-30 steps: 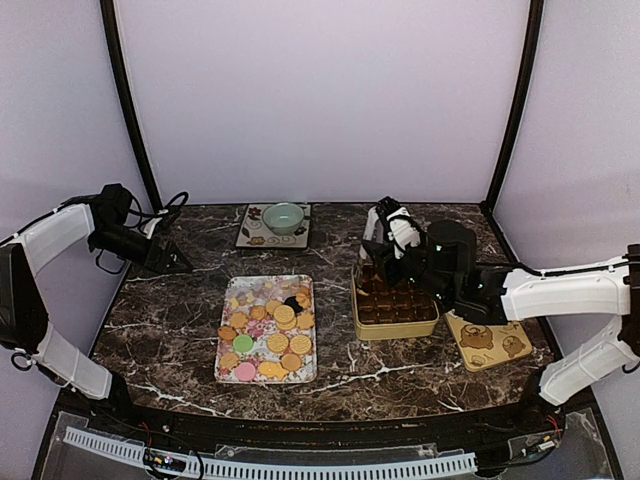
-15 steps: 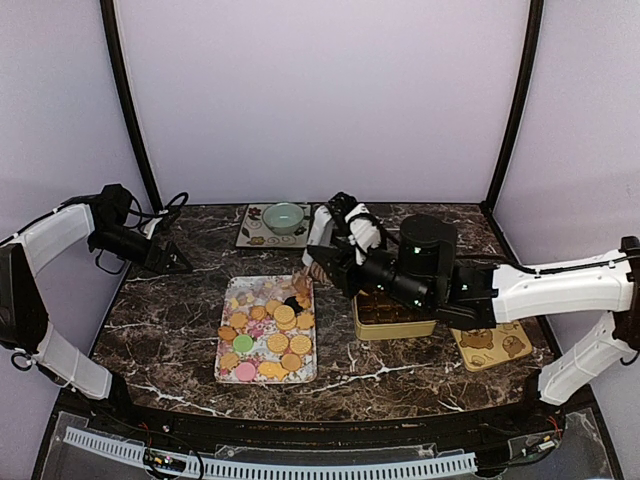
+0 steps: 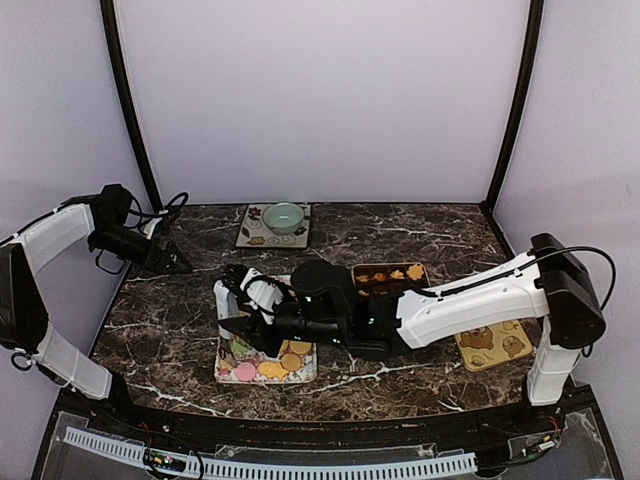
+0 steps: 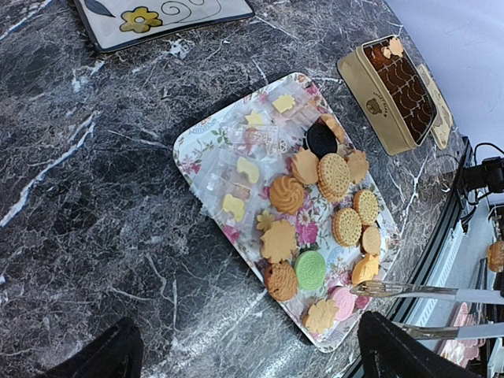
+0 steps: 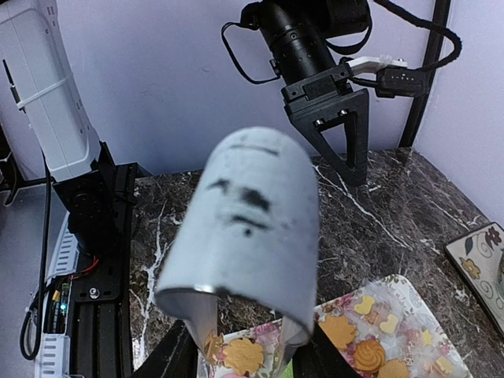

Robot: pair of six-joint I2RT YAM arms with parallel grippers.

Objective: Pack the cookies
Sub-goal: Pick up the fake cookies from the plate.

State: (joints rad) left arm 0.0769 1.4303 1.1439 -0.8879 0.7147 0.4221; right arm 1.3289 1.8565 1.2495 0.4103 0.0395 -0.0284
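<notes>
The cookies (image 4: 315, 206) lie loose on a flowered tray (image 4: 206, 135), mostly golden, with a green, a pink and a dark one. A few more cookies (image 3: 398, 273) lie in the gold tin (image 3: 392, 287). My right gripper (image 3: 250, 312) is shut on white-handled metal tongs (image 5: 244, 228). It reaches over the tray's near left part. The tong tips (image 4: 417, 290) stand apart over a flower-shaped cookie (image 5: 244, 356); I cannot tell whether they touch it. My left gripper (image 3: 176, 262) hangs open over the table left of the tray (image 3: 303, 375), holding nothing.
A green bowl (image 3: 284, 216) sits on a patterned plate (image 3: 253, 236) at the back. The tin's lid (image 3: 490, 345) lies right of the tin. Dark frame posts stand at both back corners. Marble table (image 3: 160, 320) edge runs along the front.
My right arm has swung left with the tongs, from above the tin to the near left part of the tray. The left arm has not moved.
</notes>
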